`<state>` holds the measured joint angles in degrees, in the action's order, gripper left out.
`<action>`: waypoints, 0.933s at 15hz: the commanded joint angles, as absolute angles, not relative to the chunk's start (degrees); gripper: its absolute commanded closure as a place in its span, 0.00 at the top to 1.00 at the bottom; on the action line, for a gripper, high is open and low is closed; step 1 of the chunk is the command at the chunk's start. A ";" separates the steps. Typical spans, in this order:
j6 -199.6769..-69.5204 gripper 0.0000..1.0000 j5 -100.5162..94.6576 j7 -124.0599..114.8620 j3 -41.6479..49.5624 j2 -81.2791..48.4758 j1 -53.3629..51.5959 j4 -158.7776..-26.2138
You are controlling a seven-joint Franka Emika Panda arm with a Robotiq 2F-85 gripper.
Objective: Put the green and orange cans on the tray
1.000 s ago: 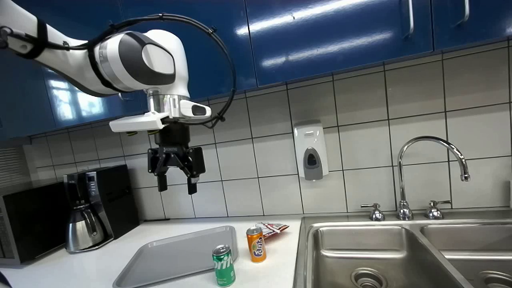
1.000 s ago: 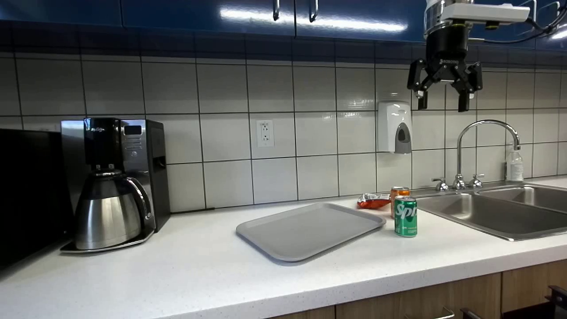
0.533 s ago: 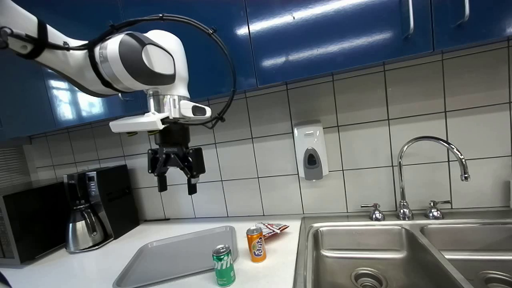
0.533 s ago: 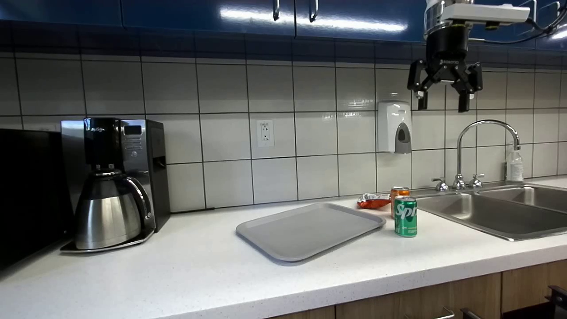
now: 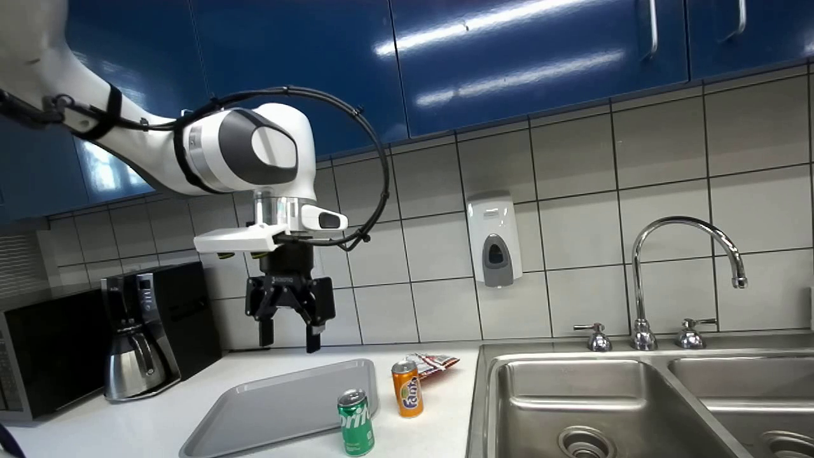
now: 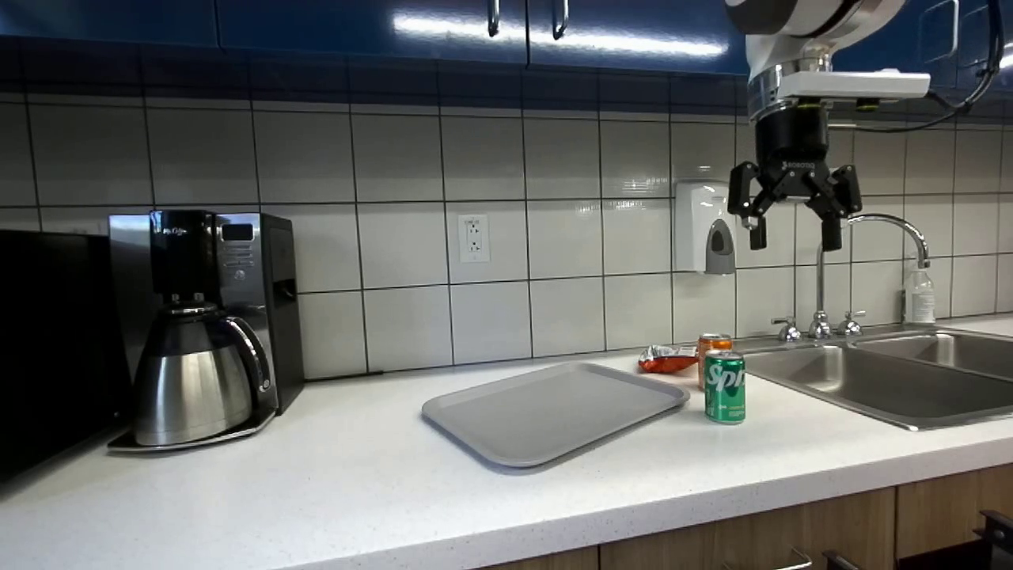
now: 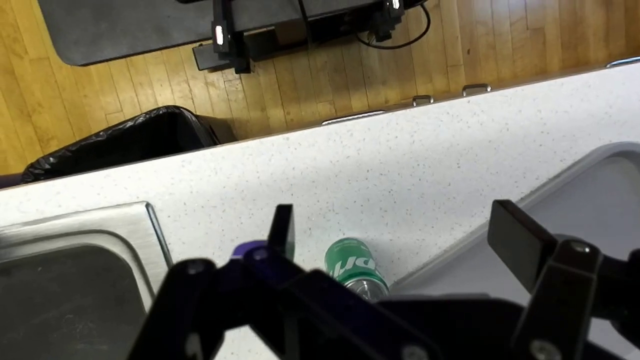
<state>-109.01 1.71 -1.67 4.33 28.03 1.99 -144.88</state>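
Observation:
The green can (image 5: 356, 425) stands upright on the white counter, just beside the tray's edge; it also shows in an exterior view (image 6: 725, 388) and the wrist view (image 7: 351, 260). The orange can (image 5: 407, 389) stands upright near it, partly hidden behind the green can in an exterior view (image 6: 714, 342). The grey tray (image 5: 280, 407) lies flat with nothing on it, also in an exterior view (image 6: 554, 416) and the wrist view (image 7: 610, 195). My gripper (image 5: 289, 344) is open and empty, pointing down well above the counter, also in an exterior view (image 6: 794, 240) and the wrist view (image 7: 392, 220).
A red and silver snack bag (image 5: 439, 363) lies behind the orange can. A steel sink (image 5: 483, 397) with a tall faucet (image 5: 639, 273) is on the cans' other side from the tray. A coffee maker (image 6: 202, 332) stands beyond the tray. Blue cabinets (image 5: 540, 57) hang above.
The arm and gripper have moved down towards the counter. The gripper stays open. The cans and tray have not moved.

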 commanded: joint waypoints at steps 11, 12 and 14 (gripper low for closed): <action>-131.97 1.00 -0.72 -1.28 3.50 10.52 2.67 -144.18; -133.21 1.00 -1.30 -1.17 3.49 9.48 2.68 -143.90; -135.21 1.00 -1.91 -0.67 3.69 7.26 2.67 -142.98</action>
<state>-132.93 -0.29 -1.55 4.24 10.75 1.99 -145.27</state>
